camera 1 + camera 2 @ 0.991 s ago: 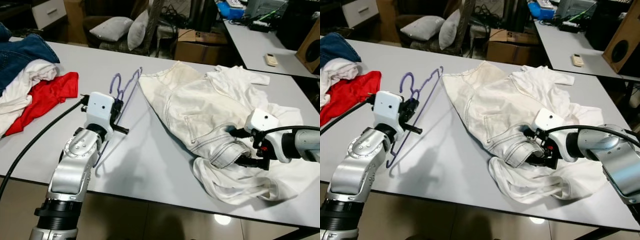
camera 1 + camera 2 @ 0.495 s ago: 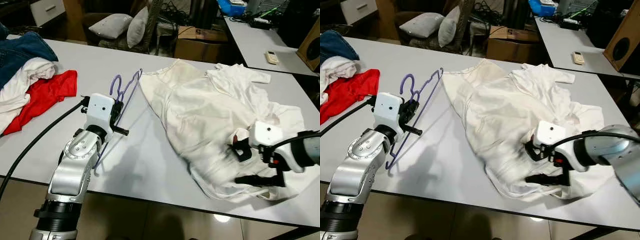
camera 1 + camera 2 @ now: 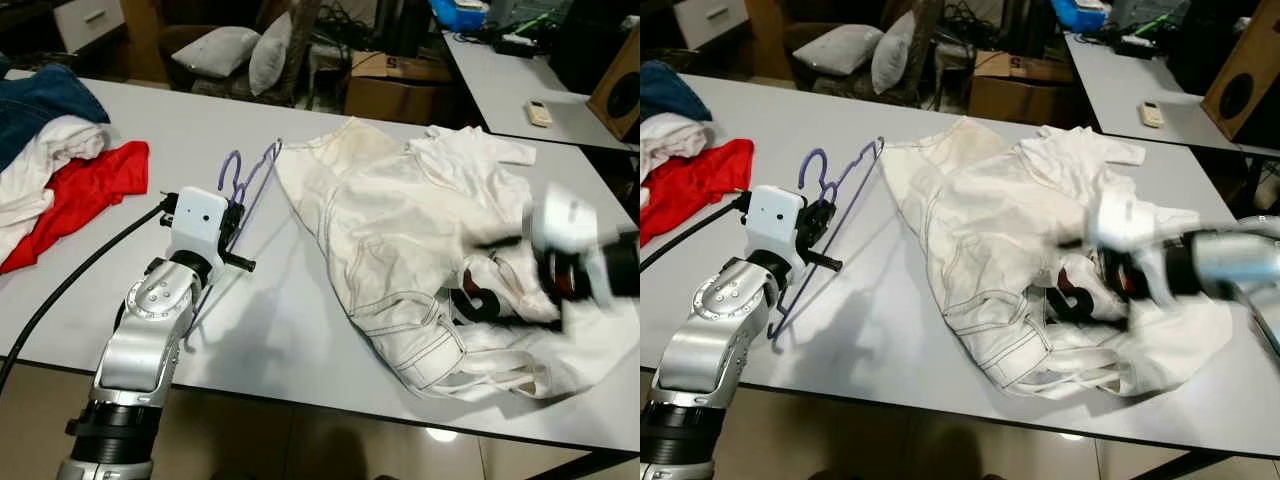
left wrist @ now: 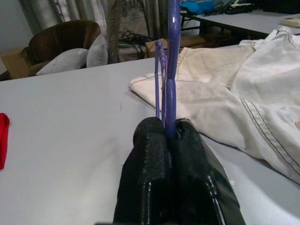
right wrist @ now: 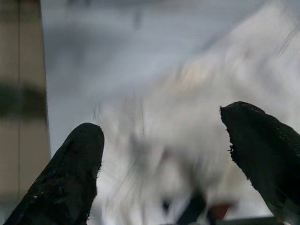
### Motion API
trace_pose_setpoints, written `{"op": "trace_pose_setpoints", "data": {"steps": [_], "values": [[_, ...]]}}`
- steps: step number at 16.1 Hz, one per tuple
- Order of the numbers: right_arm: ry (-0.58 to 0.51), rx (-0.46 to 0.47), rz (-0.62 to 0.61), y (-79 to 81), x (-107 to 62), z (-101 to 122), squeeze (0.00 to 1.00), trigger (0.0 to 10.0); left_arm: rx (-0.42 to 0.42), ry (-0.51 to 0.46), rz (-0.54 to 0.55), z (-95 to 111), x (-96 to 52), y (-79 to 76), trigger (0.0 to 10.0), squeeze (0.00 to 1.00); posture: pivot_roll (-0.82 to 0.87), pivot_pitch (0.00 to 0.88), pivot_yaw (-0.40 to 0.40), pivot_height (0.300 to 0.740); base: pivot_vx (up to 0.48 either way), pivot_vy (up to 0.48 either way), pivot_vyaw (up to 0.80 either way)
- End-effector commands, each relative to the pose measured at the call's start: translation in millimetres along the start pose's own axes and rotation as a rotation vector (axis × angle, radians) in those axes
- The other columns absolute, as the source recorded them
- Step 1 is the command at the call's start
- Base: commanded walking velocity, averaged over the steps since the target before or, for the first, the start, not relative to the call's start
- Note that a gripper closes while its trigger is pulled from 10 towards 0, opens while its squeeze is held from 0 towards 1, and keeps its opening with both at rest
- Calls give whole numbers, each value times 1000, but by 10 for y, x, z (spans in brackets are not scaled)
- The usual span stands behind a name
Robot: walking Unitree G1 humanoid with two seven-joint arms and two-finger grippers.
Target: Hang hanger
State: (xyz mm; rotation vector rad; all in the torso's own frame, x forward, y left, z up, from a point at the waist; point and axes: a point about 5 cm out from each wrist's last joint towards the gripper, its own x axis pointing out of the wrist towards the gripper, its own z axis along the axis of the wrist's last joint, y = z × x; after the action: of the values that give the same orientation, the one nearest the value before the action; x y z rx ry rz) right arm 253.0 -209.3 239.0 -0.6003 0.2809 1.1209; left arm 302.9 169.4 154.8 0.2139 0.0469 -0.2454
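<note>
In the left eye view, a purple wire hanger [image 3: 243, 196] is seen held up slantwise over the grey table [image 3: 300, 330], its long axis running from the near edge away toward the far side, with the hook end farthest from the robot and just beside the collar end of the white jacket [image 3: 400, 230]. The left gripper [image 3: 233, 232] is closed on the hanger's wire partway along it, and the silver left arm is raised from below the table's near edge, bent at the elbow. To the left of the hanger, well apart, a red garment [image 3: 85, 195], a white garment [image 3: 45, 160] and blue jeans [image 3: 40, 105] are piled. Beyond the table, grey cushions [image 3: 235, 55] and a cardboard box [image 3: 395, 85] are seen, and a second table [image 3: 540, 105] stands behind the jacket.

In the right eye view, the right gripper [image 3: 1110, 275] is blurred above the jacket's right part, the arm reaching in from the right; a red and dark print [image 3: 1075, 297] is exposed in the cloth beneath it.

In the left wrist view, the two black fingers [image 4: 152, 154] are pressed together with the hanger's purple wire clamped between them, rising upright from the grip; the jacket lies beyond.

In the right wrist view, the two fingertips [image 5: 79, 164] are held wide apart over blurred white cloth.
</note>
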Motion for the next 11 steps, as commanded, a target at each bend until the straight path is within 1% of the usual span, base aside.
{"op": "trace_pose_setpoints", "data": {"steps": [1, 2, 3, 4, 5, 6, 7, 8, 9, 10, 11], "values": [[-45, 68, -68, -25, 59, -16, 1000, 10000, -9, -17, 14, 46, 10, 16, 10000, 0, -42, 10, -67, 740, 0, 0, 0], [-60, 127, -120, 7, 261, -115, 1000, 10000, -6, -18, 11, 49, 17, 9, 10000, 0, -42, 10, -67, 740, 0, 0, 0], [-50, 203, -172, 46, 480, -249, 1000, 10000, -4, -19, 8, 52, 26, -4, 10000, 0, -35, 0, -67, 740, 0, 0, 0], [-44, 225, -189, 53, 537, -291, 1000, 10000, -3, -19, 7, 54, 29, -10, 10000, 0, -31, 0, -67, 740, 0, 0, 0], [-14, 296, -267, 44, 702, -457, 1000, 10000, -3, -20, 3, 59, 33, -18, 10000, 0, -31, 0, -67, 740, 0, 0, 0], [42, 418, -375, 69, 944, -752, 1000, 10000, 0, -19, -7, 64, 35, -32, 10000, 0, -18, 0, -67, 740, 0, 0, 0], [51, 436, -392, 79, 977, -794, 1000, 10000, 0, -18, -11, 65, 35, -37, 10000, 0, -17, 0, -66, 740, 0, 0, 0], [50, 491, -428, 107, 1073, -924, 1000, 10000, -3, -17, -21, 65, 33, -58, 10000, 0, -16, 0, -62, 740, 0, 0, 0], [76, 563, -462, 171, 1194, -1115, 1000, 10000, -9, -17, -34, 65, 34, -94, 10000, 0, -11, 0, -61, 740, 0, 0, 0], [106, 571, -452, 239, 1261, -1213, 1000, 10000, -14, -18, -46, 68, 37, -127, 10000, 0, -7, 2, -62, 740, 0, 0, 0], [112, 563, -441, 273, 1274, -1235, 1000, 10000, -15, -18, -51, 71, 36, -146, 10000, 0, -3, 2, -62, 740, 0, 0, 0]]}}
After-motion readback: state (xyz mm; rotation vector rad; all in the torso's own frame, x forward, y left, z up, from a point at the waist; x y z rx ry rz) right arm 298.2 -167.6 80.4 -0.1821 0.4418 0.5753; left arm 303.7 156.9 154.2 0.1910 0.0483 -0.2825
